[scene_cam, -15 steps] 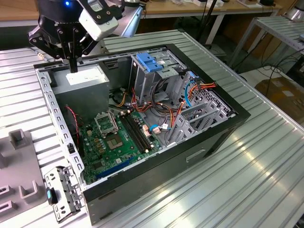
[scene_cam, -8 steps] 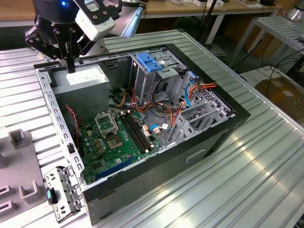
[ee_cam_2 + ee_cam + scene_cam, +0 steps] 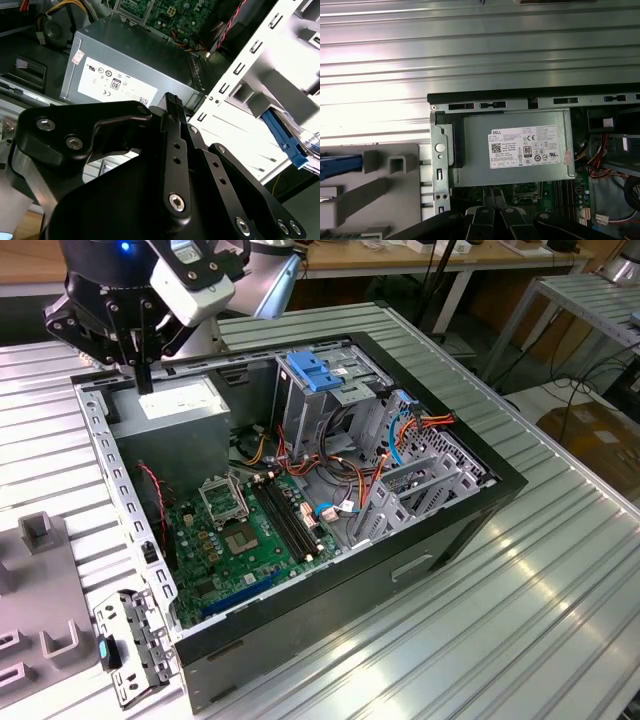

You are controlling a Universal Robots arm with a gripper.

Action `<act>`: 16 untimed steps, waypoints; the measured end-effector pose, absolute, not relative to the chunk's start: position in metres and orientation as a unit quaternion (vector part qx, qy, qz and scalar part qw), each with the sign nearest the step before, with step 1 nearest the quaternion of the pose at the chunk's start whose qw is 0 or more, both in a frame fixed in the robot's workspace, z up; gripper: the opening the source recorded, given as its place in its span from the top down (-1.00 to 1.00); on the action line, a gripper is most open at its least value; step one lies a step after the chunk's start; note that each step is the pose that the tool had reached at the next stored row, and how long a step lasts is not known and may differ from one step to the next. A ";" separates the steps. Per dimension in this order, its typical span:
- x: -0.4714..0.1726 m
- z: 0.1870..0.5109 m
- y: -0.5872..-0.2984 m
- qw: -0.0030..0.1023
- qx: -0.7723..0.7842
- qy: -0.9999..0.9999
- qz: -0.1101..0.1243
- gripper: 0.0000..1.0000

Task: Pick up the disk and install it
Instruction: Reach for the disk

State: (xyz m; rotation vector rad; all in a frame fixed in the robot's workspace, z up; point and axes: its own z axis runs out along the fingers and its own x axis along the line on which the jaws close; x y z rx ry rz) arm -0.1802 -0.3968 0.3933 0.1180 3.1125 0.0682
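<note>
The claw is hanging empty, fingers pressed together, above the grey power supply inside the open computer case. The disk, showing its blue rail, is sitting in the grey holder on the desk, beside the case.

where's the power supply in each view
Exterior view: power supply in the case's far corner, toward the exterior view's left.
Second wrist view: power supply, sticker facing the camera.
First wrist view: power supply against the case's rim.
Shared landmark: green motherboard beside it.
</note>
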 end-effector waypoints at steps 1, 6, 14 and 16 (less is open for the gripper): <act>-0.181 0.393 -0.397 0.013 0.038 0.999 0.022 0.79; -0.186 0.393 -0.396 0.013 0.038 0.999 0.022 0.79; -0.192 0.393 -0.394 0.013 0.038 0.999 0.022 0.79; -0.194 0.393 -0.394 0.013 0.038 0.999 0.022 0.79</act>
